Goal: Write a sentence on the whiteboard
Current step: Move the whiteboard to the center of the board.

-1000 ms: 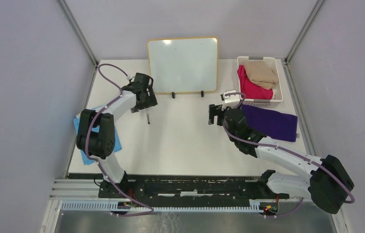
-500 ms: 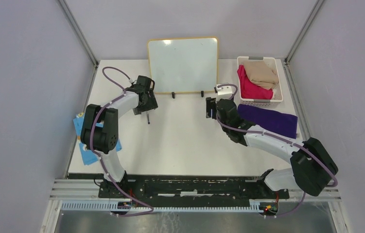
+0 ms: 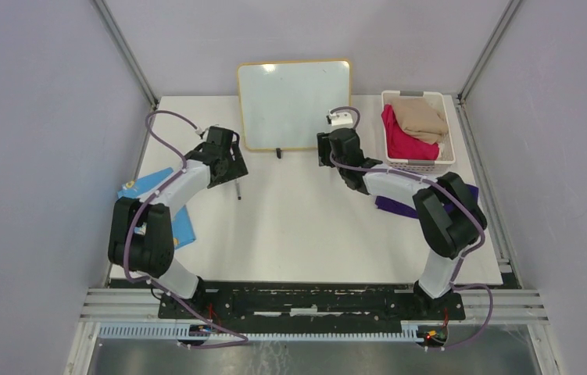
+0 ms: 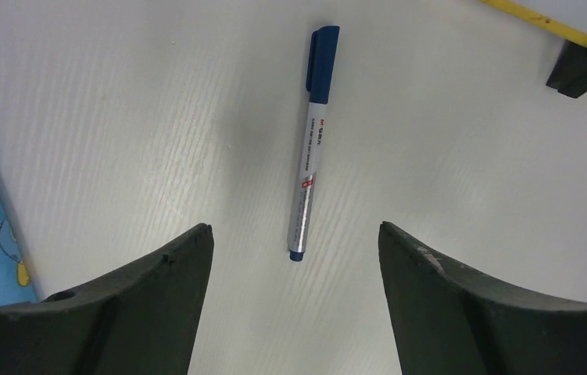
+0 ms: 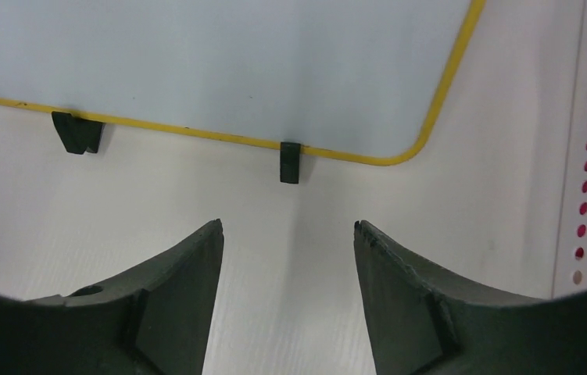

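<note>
Left pincer wide open, empty, above the pen. Pen centred between its fingers, length toward the far edge of the worktop.

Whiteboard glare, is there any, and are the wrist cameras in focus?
Top external: a small bright reflection at the upper left of the whiteboard. Right wrist: its surface even, no glare, yellow frame crisp. Left wrist: marker sharp, evenly lit.
</note>
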Available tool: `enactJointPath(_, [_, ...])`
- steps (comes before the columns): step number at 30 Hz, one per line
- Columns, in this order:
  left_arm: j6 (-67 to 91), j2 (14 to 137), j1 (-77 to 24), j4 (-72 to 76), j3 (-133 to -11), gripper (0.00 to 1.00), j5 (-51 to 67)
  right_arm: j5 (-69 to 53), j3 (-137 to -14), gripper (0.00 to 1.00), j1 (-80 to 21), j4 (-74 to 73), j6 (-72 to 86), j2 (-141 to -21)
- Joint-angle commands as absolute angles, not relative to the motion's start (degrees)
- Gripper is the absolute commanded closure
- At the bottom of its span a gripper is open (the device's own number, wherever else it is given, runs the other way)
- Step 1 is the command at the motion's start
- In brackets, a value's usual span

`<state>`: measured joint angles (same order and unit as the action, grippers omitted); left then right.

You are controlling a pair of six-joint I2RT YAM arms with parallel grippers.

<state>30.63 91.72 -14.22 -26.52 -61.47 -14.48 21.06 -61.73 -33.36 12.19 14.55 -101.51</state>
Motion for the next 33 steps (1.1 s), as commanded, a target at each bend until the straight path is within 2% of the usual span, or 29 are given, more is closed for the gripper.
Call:
enactJointPath(1, [32.7, 84.9, -13.9, -25.5, -59.4, 0.16, -16.1, 18.1, -68.1, 0.31, -33.5, 10.0, 14.3, -105.7])
enactJointPath(4, [31.9, 80.3, -14.1, -25.4, -57.7, 0.16, -17.1, 18.4, -70.6, 0.28, -33.4, 7.9, 15.1, -109.1])
enactJointPath(9, [30.3, 73.2, -15.4, -25.3, -55.1, 0.15, -20.2, 19.5, -73.9, 0.29, -32.8, 6.1, 16.3, -113.5])
enactJointPath(14, [28.6, 68.9, -20.9, -25.6, -54.8, 0.13, -26.9, 19.9, -76.2, 0.32, -32.0, 5.2, 17.0, -116.6])
enactJointPath(33, [27.8, 68.0, -23.3, -25.2, -55.3, 0.12, -29.6, 19.2, -84.6, 0.44, -30.2, 4.3, 17.7, -124.9])
